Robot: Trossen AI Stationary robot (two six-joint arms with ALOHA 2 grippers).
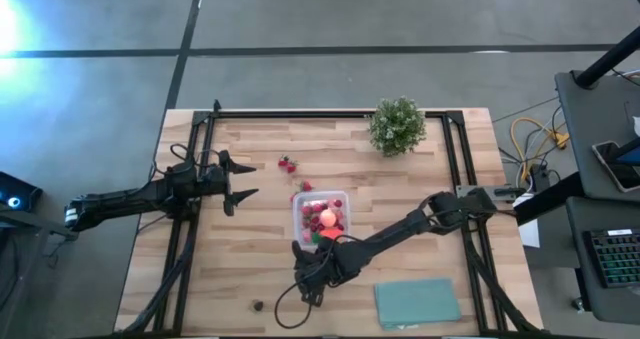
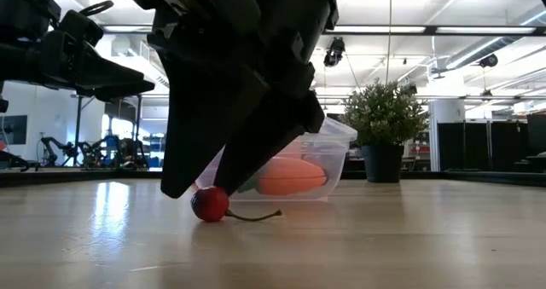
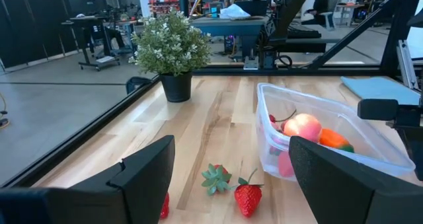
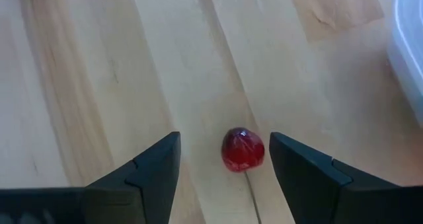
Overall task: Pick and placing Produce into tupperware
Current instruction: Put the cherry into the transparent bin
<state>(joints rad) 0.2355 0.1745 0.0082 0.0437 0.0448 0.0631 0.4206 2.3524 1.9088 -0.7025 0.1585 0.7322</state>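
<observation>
Wood: pale planked table (image 1: 250,269).
Cherry: glossy red ball (image 4: 242,149) with thin stem, on the boards beside the tupperware.
Right gripper (image 4: 225,161): fingers apart around the cherry, not touching.
Tupperware (image 1: 300,222): clear, rounded square holding the peach (image 3: 302,127).
Left gripper (image 1: 240,180): wide open, empty, near two strawberries (image 1: 288,164).

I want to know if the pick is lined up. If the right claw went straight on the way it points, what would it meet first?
Most likely the small red cherry lying on the table: it sits between the open right claw fingers, nearer one of them. How far above it they are is hard to judge.
</observation>
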